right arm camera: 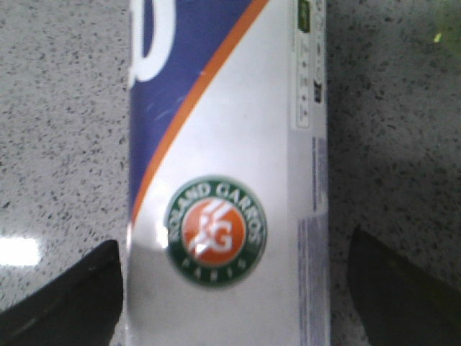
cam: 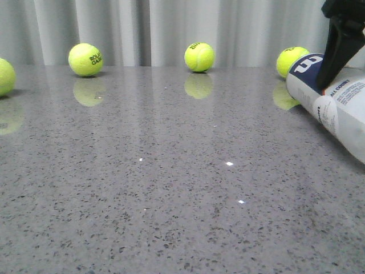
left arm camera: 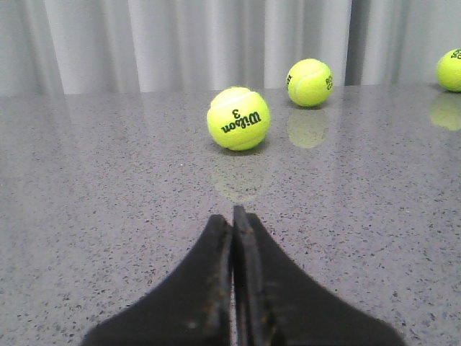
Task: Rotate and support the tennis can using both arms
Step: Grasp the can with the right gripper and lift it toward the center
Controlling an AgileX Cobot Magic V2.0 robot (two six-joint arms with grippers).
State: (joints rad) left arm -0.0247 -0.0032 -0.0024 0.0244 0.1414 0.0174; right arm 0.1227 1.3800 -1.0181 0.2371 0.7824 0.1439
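The tennis can (cam: 342,108) lies on its side at the table's right edge, its navy end with the white "W" pointing toward the back. In the right wrist view the can (right arm camera: 230,122) shows its orange stripe and its round green-orange emblem (right arm camera: 216,231). My right gripper (right arm camera: 234,288) is open and straddles the can. One finger (right arm camera: 65,303) is close against its side and the other stands apart. In the front view a black finger (cam: 339,51) reaches down over the can. My left gripper (left arm camera: 230,214) is shut and empty, low over bare table, out of the front view.
Yellow tennis balls lie along the back of the grey speckled table (cam: 171,188): one at far left (cam: 4,76), one at left (cam: 85,59), one at centre (cam: 199,57), one behind the can (cam: 292,60). A Wilson ball (left arm camera: 238,118) lies ahead of my left gripper. A grey curtain hangs behind.
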